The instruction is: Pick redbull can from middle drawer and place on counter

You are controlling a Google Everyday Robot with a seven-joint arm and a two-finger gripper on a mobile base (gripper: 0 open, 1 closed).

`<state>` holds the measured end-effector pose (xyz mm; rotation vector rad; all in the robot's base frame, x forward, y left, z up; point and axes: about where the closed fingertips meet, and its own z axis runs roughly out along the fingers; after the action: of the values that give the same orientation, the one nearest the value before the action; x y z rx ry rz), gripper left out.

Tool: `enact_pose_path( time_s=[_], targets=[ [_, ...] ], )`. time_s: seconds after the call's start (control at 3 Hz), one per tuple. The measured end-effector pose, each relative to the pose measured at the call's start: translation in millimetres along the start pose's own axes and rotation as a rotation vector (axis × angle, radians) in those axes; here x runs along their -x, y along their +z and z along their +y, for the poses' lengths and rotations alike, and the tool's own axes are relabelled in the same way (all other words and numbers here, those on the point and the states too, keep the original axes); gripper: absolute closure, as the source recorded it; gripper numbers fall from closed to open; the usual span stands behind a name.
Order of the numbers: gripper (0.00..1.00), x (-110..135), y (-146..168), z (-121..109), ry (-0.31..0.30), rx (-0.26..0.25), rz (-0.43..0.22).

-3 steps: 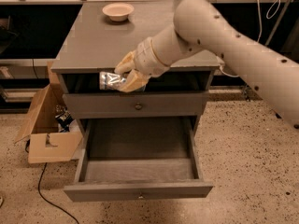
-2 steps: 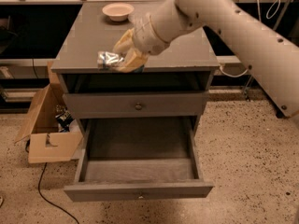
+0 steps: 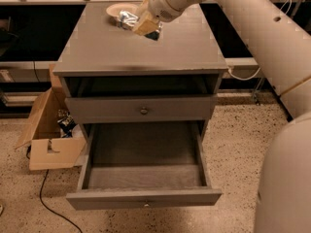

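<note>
- Over the back of the counter (image 3: 146, 50), the gripper (image 3: 139, 23) hangs from the pale arm that reaches in from the upper right.
- Its tan fingers (image 3: 146, 24) are clamped on the can (image 3: 127, 19), which sticks out sideways to the left.
- The can shows just beside the cream bowl (image 3: 115, 8) at the counter's far edge; it is held clear of the top.
- Below, the middle drawer (image 3: 144, 198) is pulled well out, its dark inside showing.
- The drawer front (image 3: 143, 109) above it is closed.
- On the speckled floor (image 3: 233, 144) to the left an open cardboard box (image 3: 51, 149) stands against the cabinet, with a black cable (image 3: 48, 205) trailing in front of it.
</note>
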<state>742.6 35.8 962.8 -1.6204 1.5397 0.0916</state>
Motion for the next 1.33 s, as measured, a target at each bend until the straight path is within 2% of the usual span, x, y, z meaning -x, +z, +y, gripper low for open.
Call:
enact_pose_path(
  time_s=[0.33,0.67,1.0,1.33],
  targets=[
    [1.0,-19,25,-36,0.122,-0.043,0.067],
    [1.0,-39,62,-52,0.21,-0.019,0.143],
    [1.0,-55,96,-50,0.268,0.029,0.202],
    [0.82,-58,95,-54,0.272,0.024,0.205]
  ],
)
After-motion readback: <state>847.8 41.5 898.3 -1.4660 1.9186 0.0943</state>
